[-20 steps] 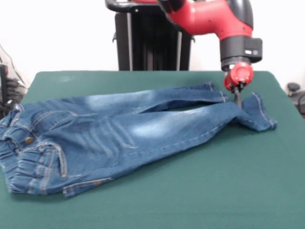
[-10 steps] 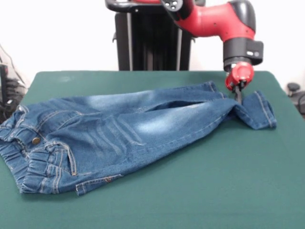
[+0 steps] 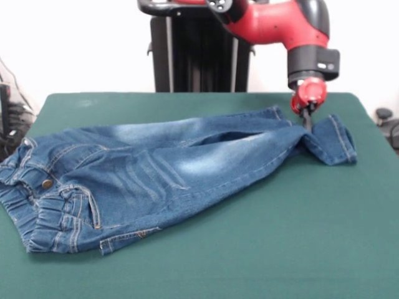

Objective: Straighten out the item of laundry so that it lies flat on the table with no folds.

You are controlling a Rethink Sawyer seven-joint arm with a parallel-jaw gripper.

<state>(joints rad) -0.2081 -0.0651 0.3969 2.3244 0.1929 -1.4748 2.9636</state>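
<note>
Green table (image 3: 262, 249) bare in front, jeans (image 3: 156, 174) waistband overhanging edge, tool (image 3: 307, 121) seemingly pinching cuff

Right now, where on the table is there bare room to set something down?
The widest bare green lies along the table's near edge, below the jeans. A strip runs behind them along the far edge. It is crowded at the right, where the gripper meets the bunched leg cuff.

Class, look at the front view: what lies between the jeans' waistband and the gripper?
Only the jeans' own legs; the gripper meets them near the cuffs.
</note>
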